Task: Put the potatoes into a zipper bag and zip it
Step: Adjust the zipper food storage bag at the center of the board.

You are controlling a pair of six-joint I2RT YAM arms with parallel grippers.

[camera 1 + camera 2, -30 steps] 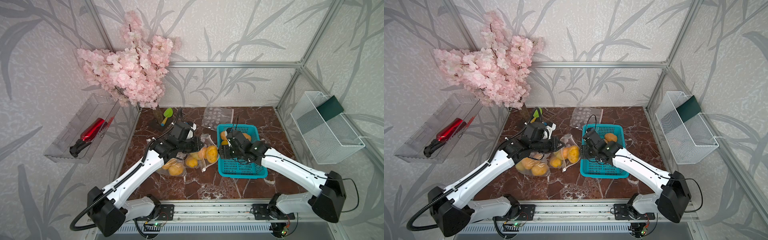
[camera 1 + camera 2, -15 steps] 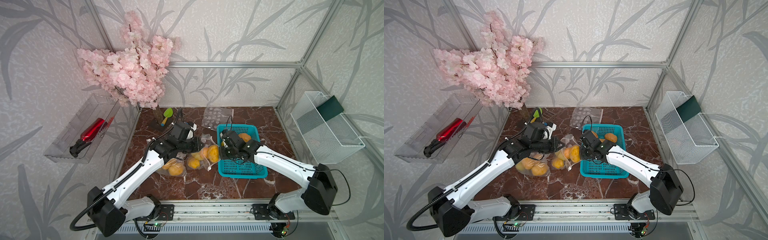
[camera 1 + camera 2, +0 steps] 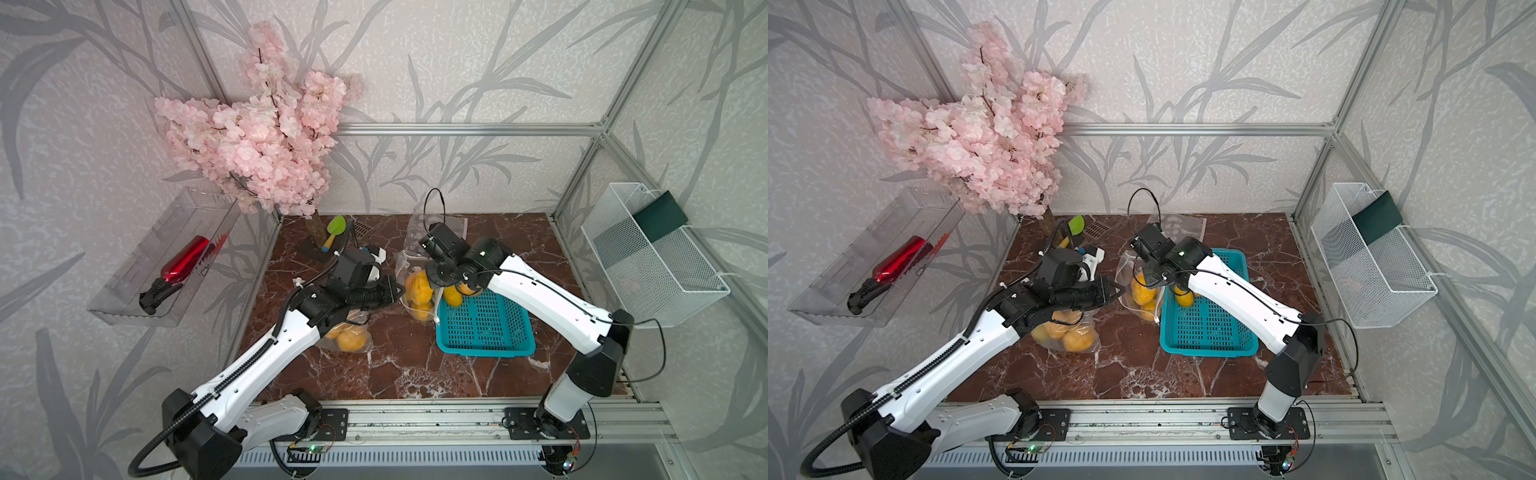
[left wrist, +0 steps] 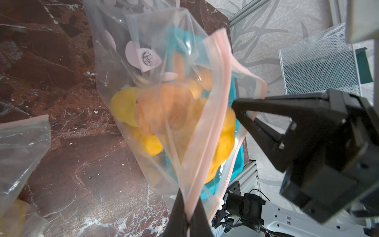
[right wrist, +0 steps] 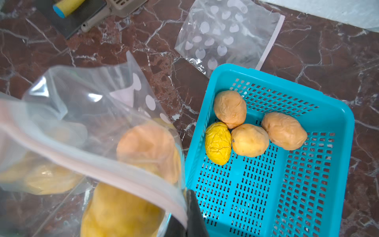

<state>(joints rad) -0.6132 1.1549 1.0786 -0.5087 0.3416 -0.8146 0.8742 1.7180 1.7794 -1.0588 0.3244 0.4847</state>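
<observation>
A clear zipper bag (image 3: 415,286) (image 3: 1142,286) with a pink zip strip stands between the arms, next to the teal basket (image 3: 484,332). Yellow and orange potatoes (image 4: 164,110) (image 5: 147,147) fill its lower part. My left gripper (image 3: 398,291) (image 4: 187,218) is shut on one end of the strip. My right gripper (image 3: 1148,280) (image 4: 244,112) (image 5: 185,221) is shut on the opposite side of the mouth, so it is stretched between them. Several more potatoes (image 5: 250,139) lie loose in the basket (image 5: 287,195).
A second bag of potatoes (image 3: 347,336) (image 3: 1069,332) lies under my left forearm. An empty spotted bag (image 5: 225,34) lies flat behind the basket. A green trowel (image 3: 334,228) and a pink blossom branch (image 3: 257,141) stand at the back left. A white wire basket (image 3: 652,266) hangs on the right wall.
My right gripper left the basket, swung left to the bag's mouth and shut on the zip strip. The bag now stands more upright. My left gripper kept its hold.
</observation>
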